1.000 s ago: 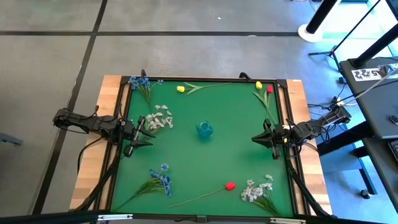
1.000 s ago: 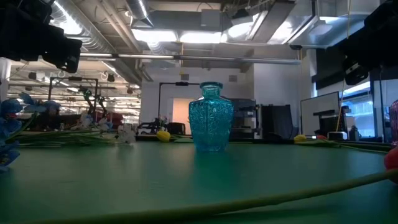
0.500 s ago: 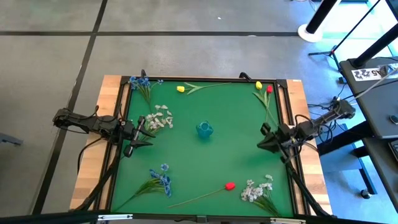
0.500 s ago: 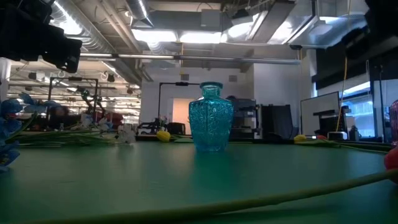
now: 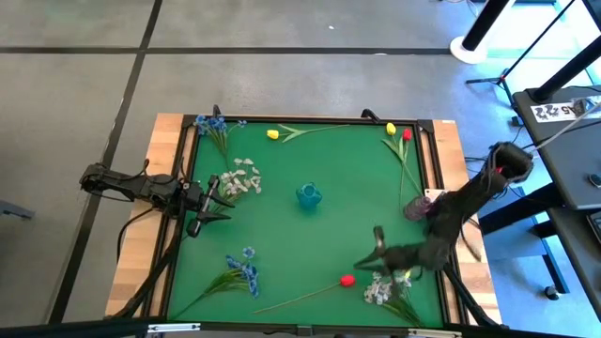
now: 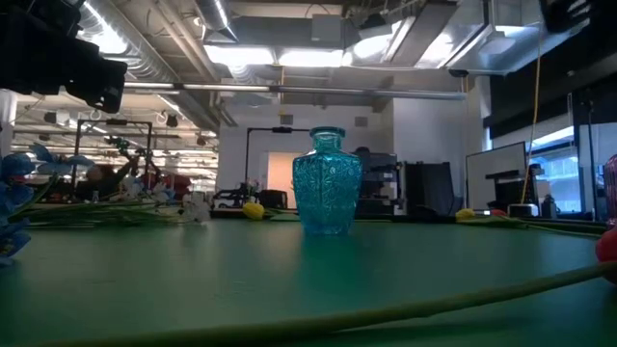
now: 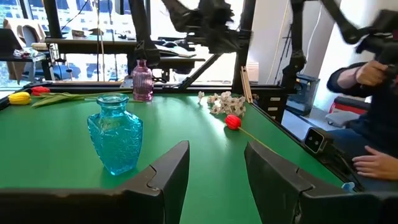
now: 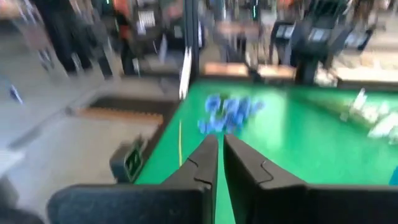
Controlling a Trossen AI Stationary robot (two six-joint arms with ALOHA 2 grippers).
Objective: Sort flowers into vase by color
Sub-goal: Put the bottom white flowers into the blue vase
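While every flower lies flat on the green bench (image 5: 310, 249), nothing has gone into a vase, so I judge the sorting barely begun. Blue sprigs sit at the far left corner (image 5: 214, 127) and the near left (image 5: 242, 270); white sprigs (image 5: 240, 178) lie beside the left arm and at the near right (image 5: 390, 285). One yellow tulip (image 5: 273, 134) lies along the far edge, a second yellow tulip (image 5: 391, 128) and a red tulip (image 5: 407, 134) lie together at the far right corner, and another red tulip (image 5: 346, 280) lies near the front edge.

Mid-bench stands the turquoise glass vase (image 5: 309, 195), apparently empty. A smaller pink vase (image 7: 142, 79) stands at the right edge; its contents cannot be told.

Over the near-right white sprig hangs the right hand (image 5: 376, 246), its fingers (image 8: 209, 163) almost clenched and grasping nothing. At the left edge the left hand (image 5: 212, 199) waits, partly open.
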